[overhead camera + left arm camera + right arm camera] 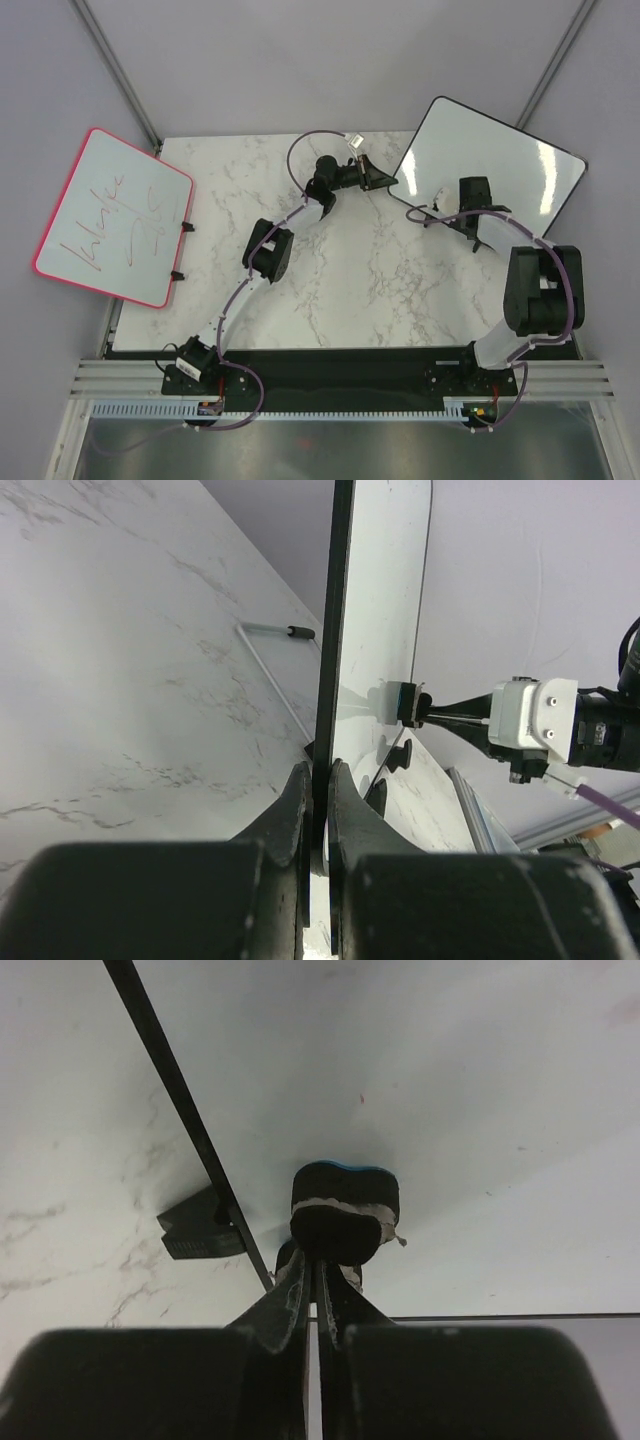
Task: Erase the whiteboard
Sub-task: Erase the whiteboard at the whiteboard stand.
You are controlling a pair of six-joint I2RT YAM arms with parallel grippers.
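Our left gripper (318,785) is clamped tight on the black-framed edge of the whiteboard (490,165), its two fingers pinching the frame from either side. Our right gripper (318,1275) is closed on a small blue-backed eraser (343,1205), which seems to be pressed against the board's white face.

The whiteboard stands tilted at the far right corner of the table (340,285), held up by its near-left edge. Its face looks clean to us in every view: we see no orange-red writing anywhere on it, only glare, the eraser's shadow and a few faint specks in the right wrist view. A small patch under the right arm is hidden from above, so we cannot vouch for that part.

We judge the wiping to be done or nearly so. What is left, as we read it, is perhaps a last pass over the specks, then laying the board down and letting go of both board and eraser.

Well apart, off the table's left edge, a pink-framed board (115,215) carries red scribbles; it is not ours to wipe.
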